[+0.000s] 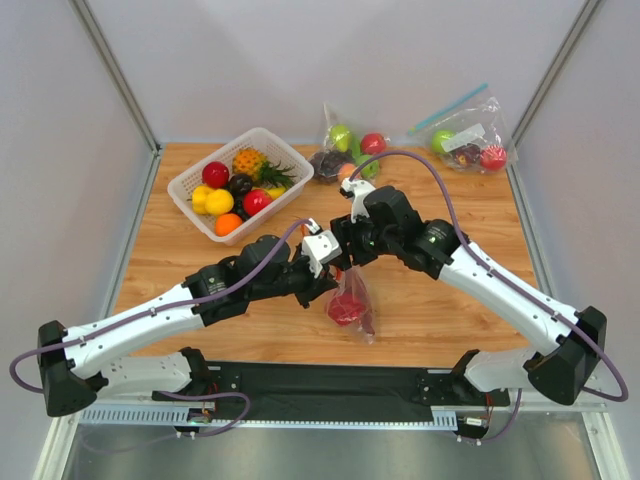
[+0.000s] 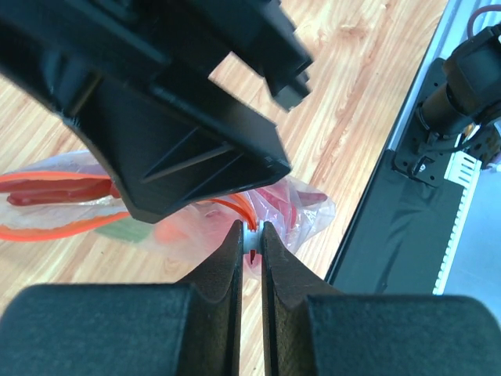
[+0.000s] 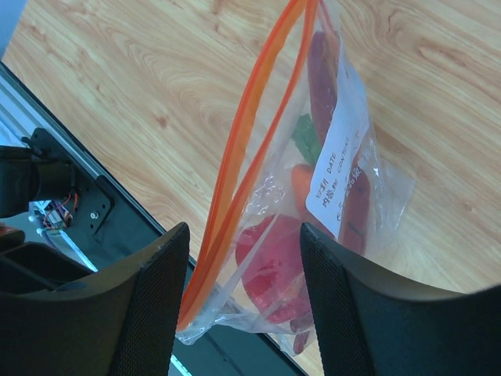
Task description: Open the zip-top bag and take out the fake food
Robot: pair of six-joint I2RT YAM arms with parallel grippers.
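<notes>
Bag (image 1: 350,300) hangs over counter (image 1: 420,322) near front edge, food inside. Left tool (image 2: 252,232) closed, pinching bag rim at zip (image 3: 249,135). Right tool (image 3: 243,235) open wide, fingers either side of bag, no contact seen. Zip tracks look partly parted. In bag: lobster (image 3: 321,70), carrot (image 3: 301,184), pepper (image 3: 270,266). Likely handling: thin film, soft, slippery, light, sags under food. Take opposite rim just below zip and pinch firmly.

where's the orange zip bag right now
In the top view the zip-top bag is at the near centre of the table, right beside the left gripper, which pinches its edge.
</notes>
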